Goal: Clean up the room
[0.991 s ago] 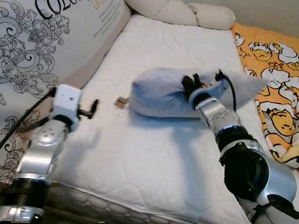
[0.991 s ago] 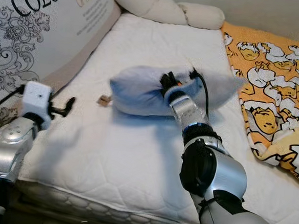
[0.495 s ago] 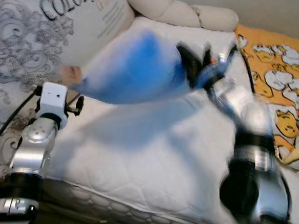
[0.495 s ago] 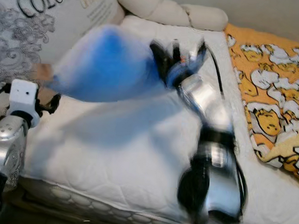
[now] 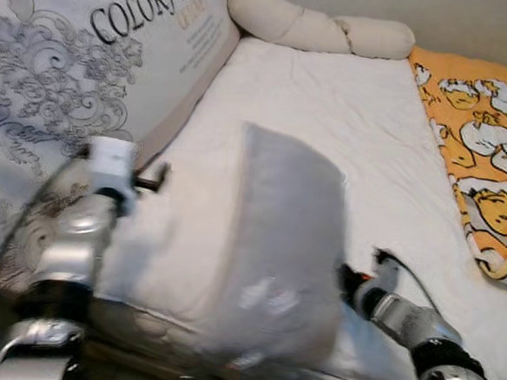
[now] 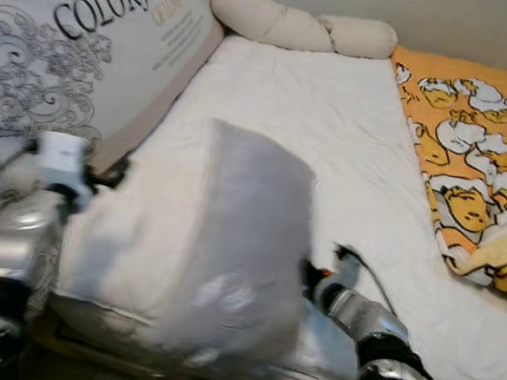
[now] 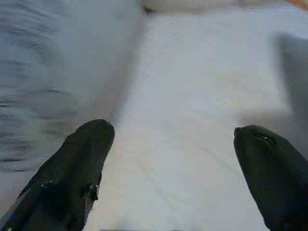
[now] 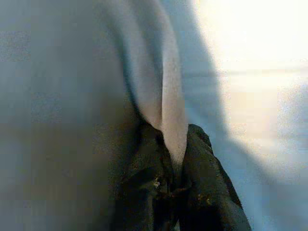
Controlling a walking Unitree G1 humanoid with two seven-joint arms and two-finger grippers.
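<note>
Gripping a fold of the pale blue-grey pillow [image 5: 279,253], the right end effector [image 8: 175,166] is clenched on the fabric, as the right wrist view shows. Motion blur softens the pillow's outline; it is held over the near part of the white mattress [image 5: 354,119], hiding the bed's front edge behind it and the right end effector's fingertips in the eye views. Left end effector [image 7: 173,144] hangs spread apart, grasping nothing, beside the printed headboard cushion [image 5: 79,65]. An orange cartoon blanket [image 5: 487,154] is cut off at right.
</note>
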